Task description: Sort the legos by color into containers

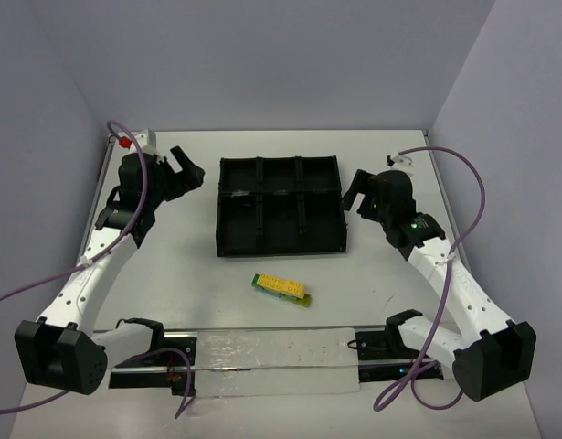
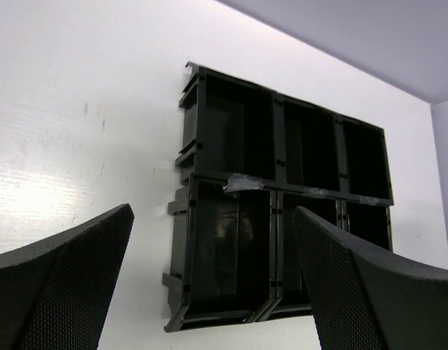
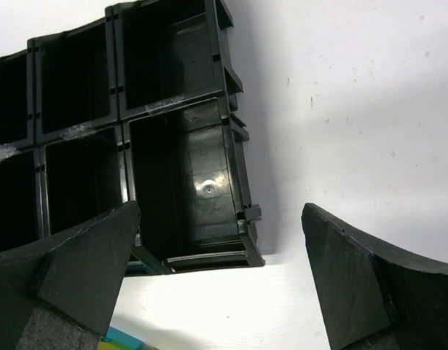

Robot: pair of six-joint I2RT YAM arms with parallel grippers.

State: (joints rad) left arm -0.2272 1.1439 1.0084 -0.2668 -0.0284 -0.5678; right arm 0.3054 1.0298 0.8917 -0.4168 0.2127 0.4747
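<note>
Glossy black plastic tray (image 1: pixel 279 245), matt white table (image 1: pixel 171 274) — smooth, fingers (image 2: pixel 63 292) perhaps rough-textured rubber.

Top view: the lego cluster (image 1: pixel 282 287) is too small for its bricks to be counted, and the tray (image 1: pixel 279 245) compartments are too dark to show their floors. Left wrist view: the tray's near-right compartment is largely hidden behind one finger (image 2: pixel 369 292). Right wrist view: the tray runs off the left edge, and a teal-and-yellow brick (image 3: pixel 125 340) is cut by the bottom edge.
</note>
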